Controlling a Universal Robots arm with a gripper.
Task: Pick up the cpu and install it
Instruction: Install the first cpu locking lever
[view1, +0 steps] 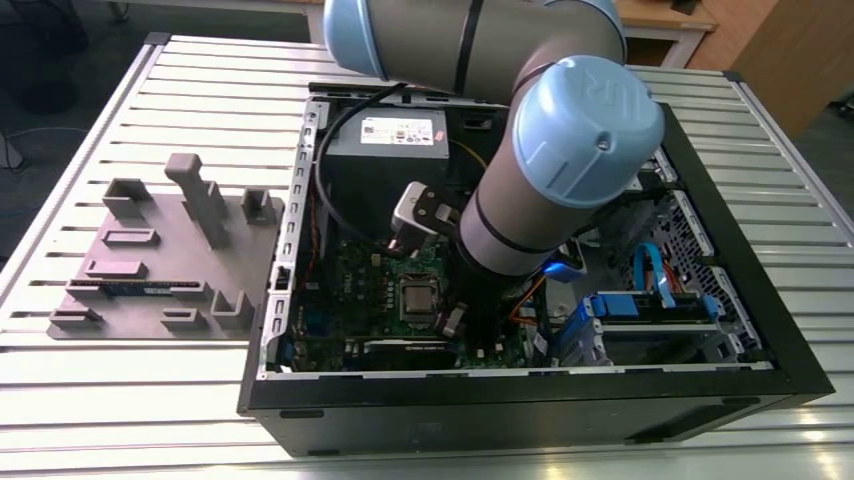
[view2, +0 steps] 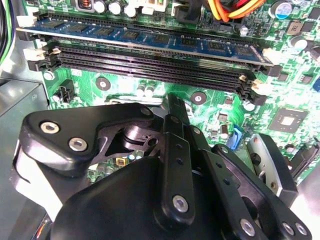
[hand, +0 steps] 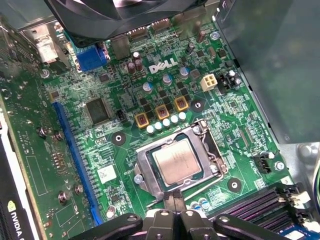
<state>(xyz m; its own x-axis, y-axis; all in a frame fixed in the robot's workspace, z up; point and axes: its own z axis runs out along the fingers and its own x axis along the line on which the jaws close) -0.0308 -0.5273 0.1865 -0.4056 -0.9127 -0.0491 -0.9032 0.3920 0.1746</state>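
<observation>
- Cpu (hand: 176, 161) lies flat and square inside the metal-framed socket (hand: 145, 165) of the green motherboard (hand: 100, 145), silver top facing up; the socket's frame is open around it.
- In the first wrist view, the gripper (hand: 171, 200) has its two thin fingertips pressed together with nothing between them. They hang just beside the socket's edge, apart from the chip.
- In the second wrist view, black memory slots (view2: 150, 65) run just beyond the gripper's linkages, and one blue memory stick (view2: 140, 37) is seated in the farthest slot.
- White printing marks the board beyond the socket, near a row of small capacitors.
- The open computer case (view1: 534, 400) holds the motherboard. In the exterior view, a grey power supply (view1: 387, 170) with a white label (view1: 400, 130) sits at 12 o'clock from the socket, and blue drive fittings (view1: 654, 310) at 3 o'clock.
- The arm (view1: 534, 200) reaches down into the case.
- At 9 o'clock from the case, a grey fixture plate (view1: 134, 320) rests on the slatted table (view1: 134, 400).
</observation>
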